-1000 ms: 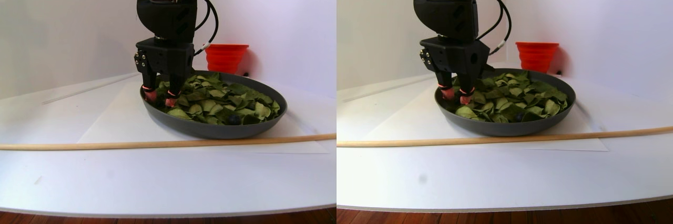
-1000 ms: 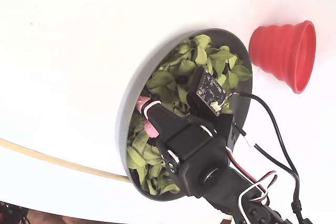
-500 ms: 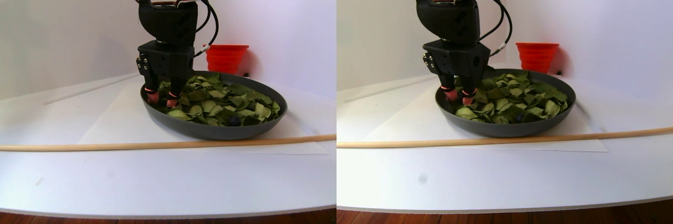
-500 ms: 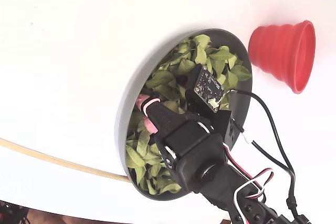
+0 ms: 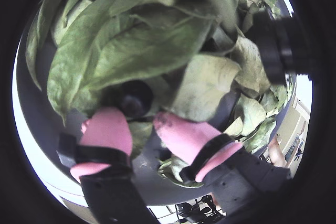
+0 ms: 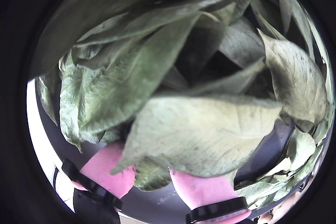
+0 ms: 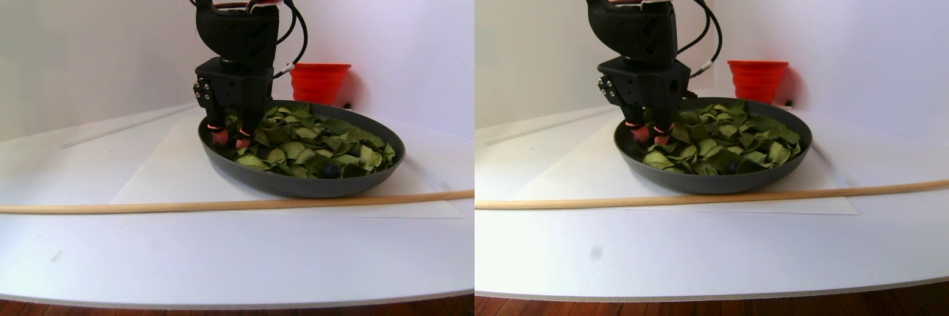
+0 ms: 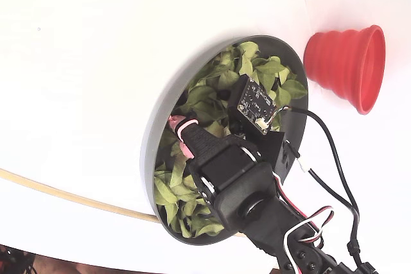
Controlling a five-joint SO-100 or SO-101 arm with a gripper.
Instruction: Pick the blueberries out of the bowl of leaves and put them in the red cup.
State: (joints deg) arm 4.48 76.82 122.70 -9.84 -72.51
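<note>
White bench (image 7: pixel 222 257), plain wall behind. End effector (image 5: pixel 140 124) down in the leaves (image 7: pixel 311 145) at the bowl (image 7: pixel 296 182) edge, pink tips parted around one blueberry (image 5: pixel 134 98), not clenched. Red cup (image 8: pixel 350 65) just beside the bowl.

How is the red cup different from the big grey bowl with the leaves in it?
The red cup is bright red with stepped, ribbed sides; the bowl is smooth and dark grey. The cup is narrow and tall for its width; the bowl is wide and shallow. The bowl is full of green leaves; what's inside the cup can't be seen. Both are round and stand on the white table.
</note>
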